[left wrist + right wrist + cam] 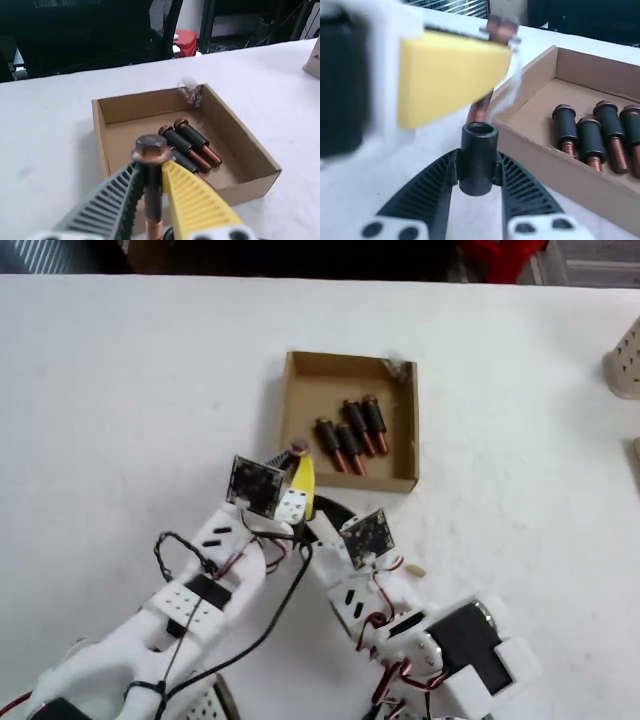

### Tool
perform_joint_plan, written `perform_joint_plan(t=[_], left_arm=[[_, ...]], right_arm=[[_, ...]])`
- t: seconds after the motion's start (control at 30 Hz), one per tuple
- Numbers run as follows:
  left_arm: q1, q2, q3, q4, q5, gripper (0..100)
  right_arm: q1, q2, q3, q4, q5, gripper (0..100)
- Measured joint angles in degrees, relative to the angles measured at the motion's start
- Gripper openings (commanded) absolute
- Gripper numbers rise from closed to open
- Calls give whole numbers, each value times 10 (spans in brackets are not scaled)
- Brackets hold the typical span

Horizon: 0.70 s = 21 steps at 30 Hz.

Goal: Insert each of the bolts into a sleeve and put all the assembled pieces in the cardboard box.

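**A:** What do our grippers hold?

**B:** Our left gripper is clamped on the shank of a copper-coloured metal bolt with a flanged hex head. The head is up and the shank hangs roughly upright between the grey and yellow fingers. Our right gripper is closed around a short black cylindrical sleeve, with its bore facing up.

**A:** Where is that pair?

**B:** Just outside the shallow brown cardboard box, at the corner nearest our arms. The bolt hangs above the sleeve. Four assembled pieces lie side by side inside the box, which stands on the white table.

**A:** Has the tip entered the bore?

**B:** We cannot tell. In the right wrist view the shank drops behind the sleeve's rim and the yellow finger covers much of it. It seems to sit just off the bore rather than in it.

**A:** So how do we do this well?

**B:** We judge the step in hand to be the insertion.
- We should hold the sleeve steady and upright.
- We should bring the shank's axis over the centre of the bore before lowering.
- We should descend slowly with the bolt vertical.
- If the tip catches the rim, we back off and re-centre, because a hard push could twist the sleeve in our grip.
- We should let go of the bolt only once its flange seats on the sleeve.
- Then we lift the piece over the box wall.
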Motion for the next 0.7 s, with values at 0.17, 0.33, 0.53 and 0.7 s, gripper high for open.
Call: perform_joint_plan(t=[0.17,0.33,0.53,0.7], left_arm=[[0,-80,14,-2,0,22],[0,-123,34,-2,0,22],[0,-130,34,4,0,22],[0,-132,34,17,0,22]], right_arm=[[0,0,0,0,0,16],[0,0,0,0,0,16],[0,0,0,0,0,16],[0,0,0,0,0,16]])
